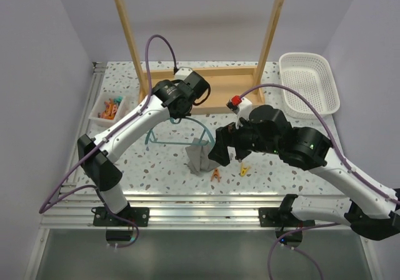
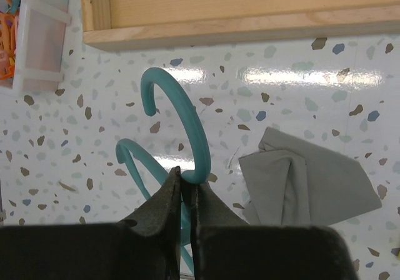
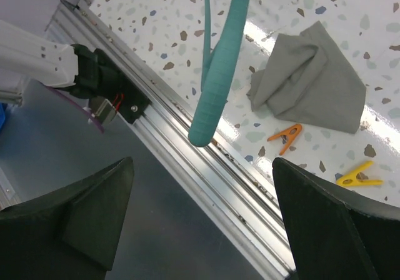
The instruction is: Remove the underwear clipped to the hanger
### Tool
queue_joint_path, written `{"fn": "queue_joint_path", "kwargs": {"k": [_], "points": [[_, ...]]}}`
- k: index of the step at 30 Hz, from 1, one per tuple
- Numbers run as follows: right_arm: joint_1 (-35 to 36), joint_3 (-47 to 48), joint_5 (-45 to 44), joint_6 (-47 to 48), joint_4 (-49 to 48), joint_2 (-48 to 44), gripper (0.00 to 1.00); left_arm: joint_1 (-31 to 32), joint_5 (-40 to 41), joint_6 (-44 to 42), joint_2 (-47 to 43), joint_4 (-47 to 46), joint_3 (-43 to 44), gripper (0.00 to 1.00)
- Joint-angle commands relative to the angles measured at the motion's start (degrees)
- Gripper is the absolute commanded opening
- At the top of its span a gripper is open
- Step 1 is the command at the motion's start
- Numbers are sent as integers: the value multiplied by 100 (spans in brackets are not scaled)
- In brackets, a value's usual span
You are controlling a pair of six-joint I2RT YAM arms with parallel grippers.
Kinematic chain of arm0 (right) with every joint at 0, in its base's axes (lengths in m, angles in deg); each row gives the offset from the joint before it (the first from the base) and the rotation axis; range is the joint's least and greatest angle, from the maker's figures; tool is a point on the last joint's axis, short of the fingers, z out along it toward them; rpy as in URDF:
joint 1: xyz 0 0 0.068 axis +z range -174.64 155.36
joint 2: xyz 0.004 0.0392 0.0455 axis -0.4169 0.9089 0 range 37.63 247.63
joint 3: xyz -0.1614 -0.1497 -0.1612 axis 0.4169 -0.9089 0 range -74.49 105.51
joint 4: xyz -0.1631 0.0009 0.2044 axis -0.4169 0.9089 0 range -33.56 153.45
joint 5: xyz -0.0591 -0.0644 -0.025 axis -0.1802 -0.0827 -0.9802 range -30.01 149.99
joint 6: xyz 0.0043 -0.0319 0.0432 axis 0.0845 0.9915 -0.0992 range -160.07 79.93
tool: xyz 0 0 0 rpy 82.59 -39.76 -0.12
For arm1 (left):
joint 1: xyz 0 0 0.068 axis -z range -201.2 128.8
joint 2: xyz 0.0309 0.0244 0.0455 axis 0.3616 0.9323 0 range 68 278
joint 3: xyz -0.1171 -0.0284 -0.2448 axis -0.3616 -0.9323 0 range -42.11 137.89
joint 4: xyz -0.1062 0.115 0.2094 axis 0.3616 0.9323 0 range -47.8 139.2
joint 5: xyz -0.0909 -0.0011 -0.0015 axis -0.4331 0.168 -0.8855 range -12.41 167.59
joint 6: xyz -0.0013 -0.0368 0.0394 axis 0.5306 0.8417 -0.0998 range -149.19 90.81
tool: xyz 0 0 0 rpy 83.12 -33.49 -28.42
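Underwear (image 1: 200, 157) lies in a crumpled grey heap on the speckled surface (image 1: 159, 164), near the middle of the top view, with its upper edge close to the lower end of the hanger (image 1: 164, 140). Whether the two touch cannot be told from above.

At the far left, a clear bin (image 1: 110, 109) of coloured pegs sits near the edge of the surface. To its right, the left claw (image 1: 177, 115) points down in front of the wooden frame (image 1: 206, 80). In the left wrist view, this claw (image 2: 187, 191) is pinched tight on the teal hanger (image 2: 181, 120) just below its curved hook, so the hook rises above the fingertips (image 2: 165, 195). There the underwear (image 2: 306, 183) rests on the surface to the right, apart from the hook.

Right of the underwear, an orange peg (image 1: 215, 174) and a yellow peg (image 1: 244, 169) lie loose on the surface, just beside the fabric. The right claw (image 1: 222, 146) hovers over this spot. In its wrist view, the right claw (image 3: 203, 224) is spread wide and grips nothing, and one end of the hanger (image 3: 215, 80) hangs between its fingers (image 3: 94, 211). The underwear (image 3: 312, 80) and both pegs lie on the surface beyond.

At the far right stands a white basket (image 1: 284, 80).
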Motion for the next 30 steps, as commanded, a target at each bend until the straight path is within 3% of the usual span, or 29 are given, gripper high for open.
{"fn": "queue_joint_path", "kwargs": {"k": [1,11,14,15,18,19,20,21,24,25,27,29,30], "points": [[11,-178,-379,-285,-404,-17,95,77,295,267,31,191,439,0],[11,-688,-512,-751,-1756,308,89,271,242,434,128,296,607,0],[2,-679,-538,-743,-1881,492,71,271,277,443,93,314,598,0],[2,-627,-486,-717,-1881,606,57,279,286,443,76,314,598,0],[2,-609,-450,-655,-1916,704,32,288,286,391,23,314,616,0],[2,-609,-380,-637,-1933,739,14,288,303,356,5,314,616,0],[11,-600,-328,-559,-1916,765,5,288,312,338,-4,314,607,0],[11,-539,-301,-523,-1855,800,0,297,312,321,-38,306,589,0],[2,-512,-160,-409,-1644,801,0,288,338,224,-152,209,554,0],[-6,-556,-169,-409,-1644,740,0,297,356,215,-197,183,554,21],[-6,-670,-274,-374,-1591,494,0,279,496,224,-355,147,554,46],[-6,-740,-450,-304,-1469,274,0,210,549,233,-478,60,554,100],[-6,-784,-563,-268,-1424,212,0,148,436,215,-600,25,545,100]]}}
